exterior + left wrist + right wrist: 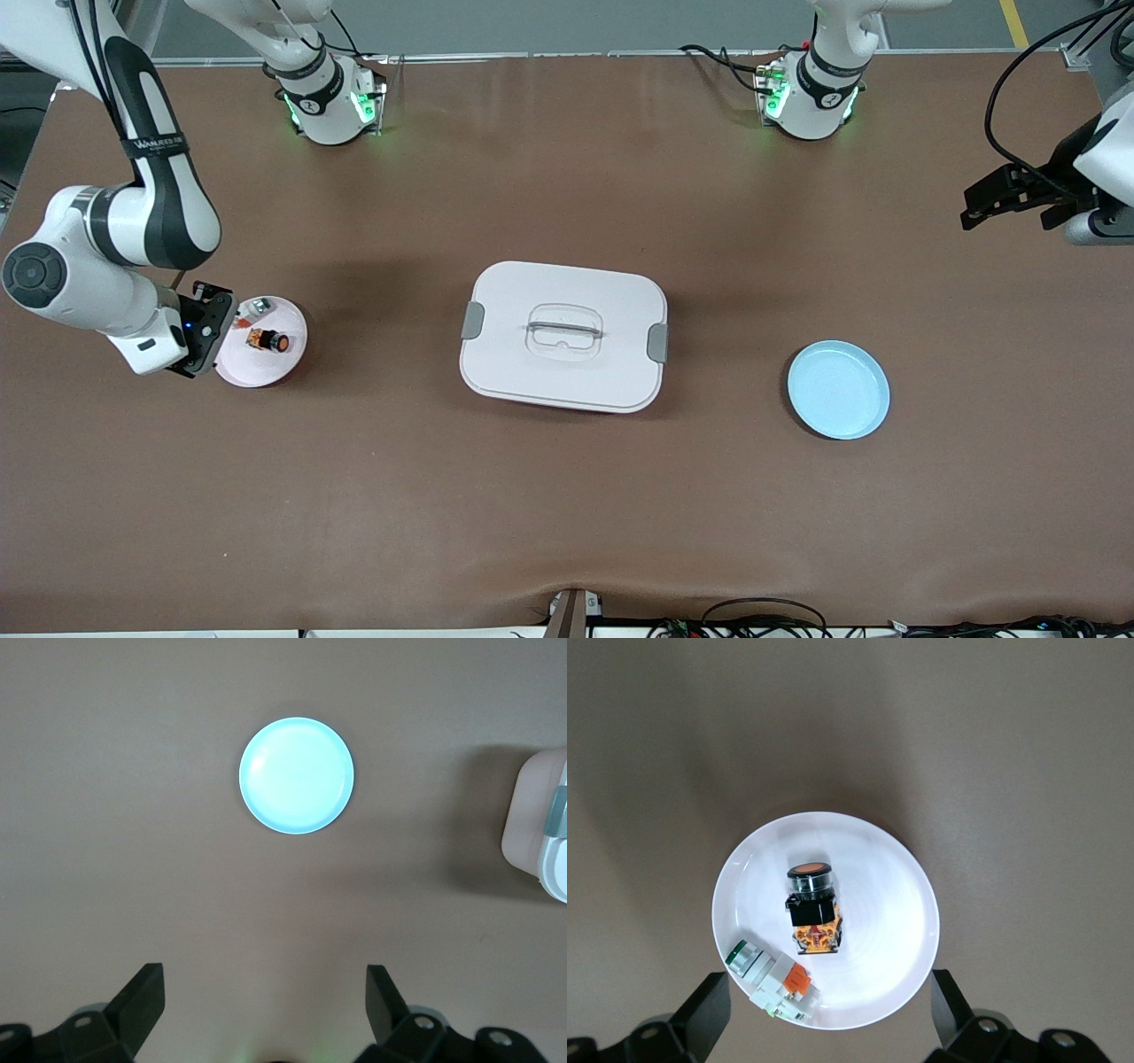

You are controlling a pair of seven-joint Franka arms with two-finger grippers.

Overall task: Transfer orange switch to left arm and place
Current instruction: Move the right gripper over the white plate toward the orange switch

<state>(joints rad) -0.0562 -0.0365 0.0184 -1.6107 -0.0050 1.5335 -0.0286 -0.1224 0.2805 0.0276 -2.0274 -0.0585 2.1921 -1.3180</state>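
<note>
Right wrist view: orange switch (812, 913) on pink plate (895, 904).

Two white arms (133, 221) with black joint bands, black hands, black cables; green lights glow on the bases (332, 106).

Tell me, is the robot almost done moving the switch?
Not yet, it's only starting. The switch lies on the pink plate, untouched. The right gripper hangs open over that plate, ready to grab. The left gripper waits open above the table near the blue plate. Lifting, passing around the box and setting down are left.
</note>
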